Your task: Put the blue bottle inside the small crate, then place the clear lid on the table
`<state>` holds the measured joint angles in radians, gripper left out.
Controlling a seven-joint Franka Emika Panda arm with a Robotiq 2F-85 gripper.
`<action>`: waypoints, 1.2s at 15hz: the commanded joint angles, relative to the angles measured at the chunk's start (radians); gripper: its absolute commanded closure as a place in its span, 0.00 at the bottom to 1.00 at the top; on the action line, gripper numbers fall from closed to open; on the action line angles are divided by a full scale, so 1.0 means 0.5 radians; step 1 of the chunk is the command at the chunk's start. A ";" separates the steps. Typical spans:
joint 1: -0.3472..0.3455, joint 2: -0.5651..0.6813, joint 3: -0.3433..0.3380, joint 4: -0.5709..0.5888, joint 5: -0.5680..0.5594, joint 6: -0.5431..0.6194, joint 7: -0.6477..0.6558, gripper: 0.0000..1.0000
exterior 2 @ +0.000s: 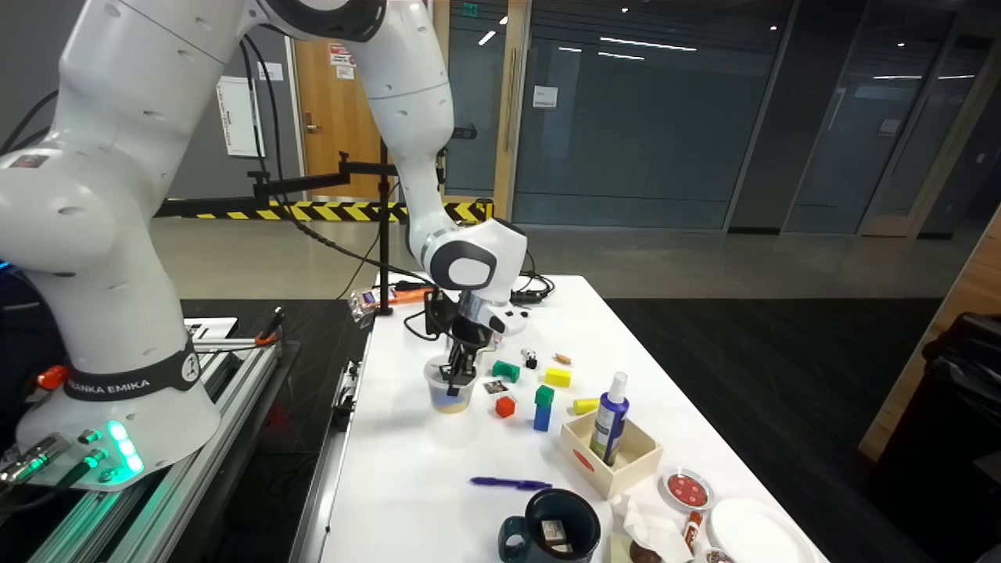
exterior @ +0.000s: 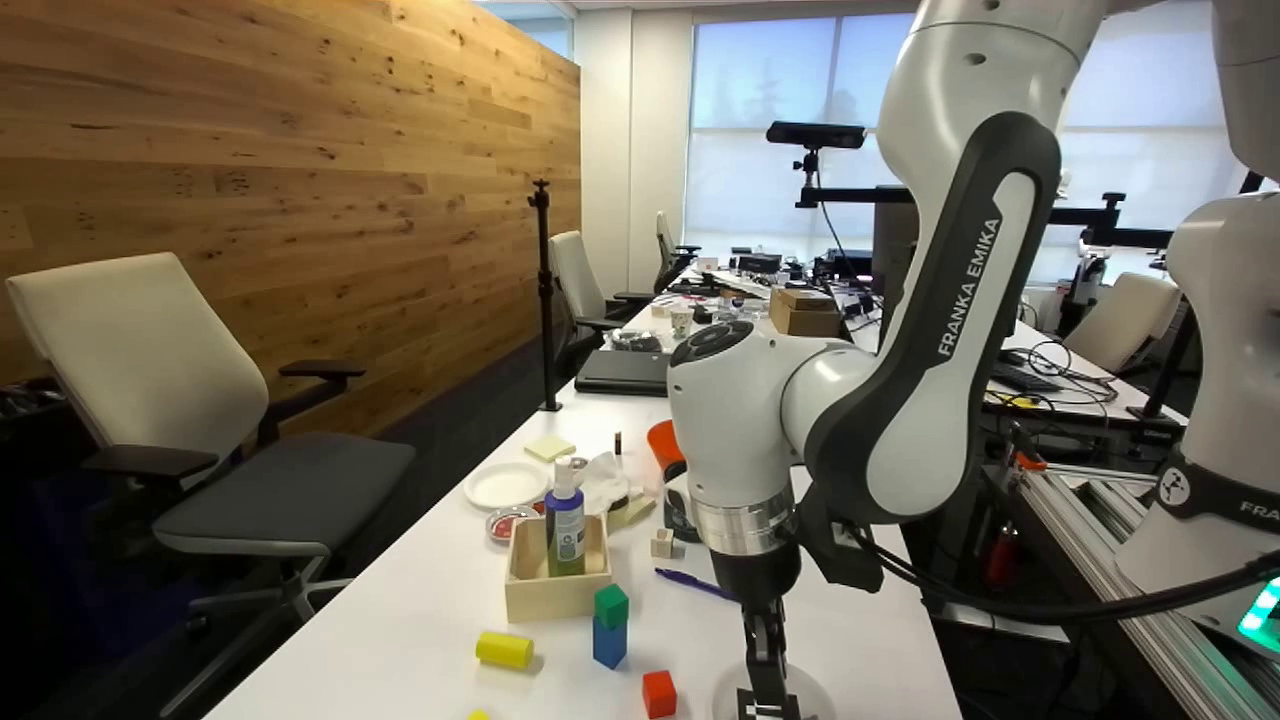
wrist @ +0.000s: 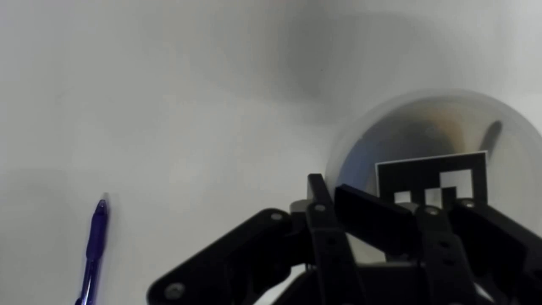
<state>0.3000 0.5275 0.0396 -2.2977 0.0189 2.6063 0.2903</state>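
Can see the blue bottle (exterior: 566, 530) standing inside the small crate (exterior: 555, 602), lower centre of the frame in an exterior view. Pinching the edge of the clear tub (wrist: 514, 178) with the tool (wrist: 329, 184), right of centre in the wrist view.

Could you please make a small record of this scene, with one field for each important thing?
Blue bottle: inside the small crate, its top above the walls
Green block: on top of the blue block, near the crate
Yellow cylinder: lying on its side
Clear container: on the white table
Red block: between the container and the two stacked blocks in an exterior view
Purple pen: on the table
Gripper: shut, fingertips at the container's rim; whether it grips the rim is not clear
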 commanded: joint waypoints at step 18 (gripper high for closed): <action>0.334 -0.212 -0.137 -0.001 -0.436 -0.080 0.453 0.98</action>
<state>0.4616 0.4524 -0.0184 -2.2867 -0.1508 2.5939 0.4676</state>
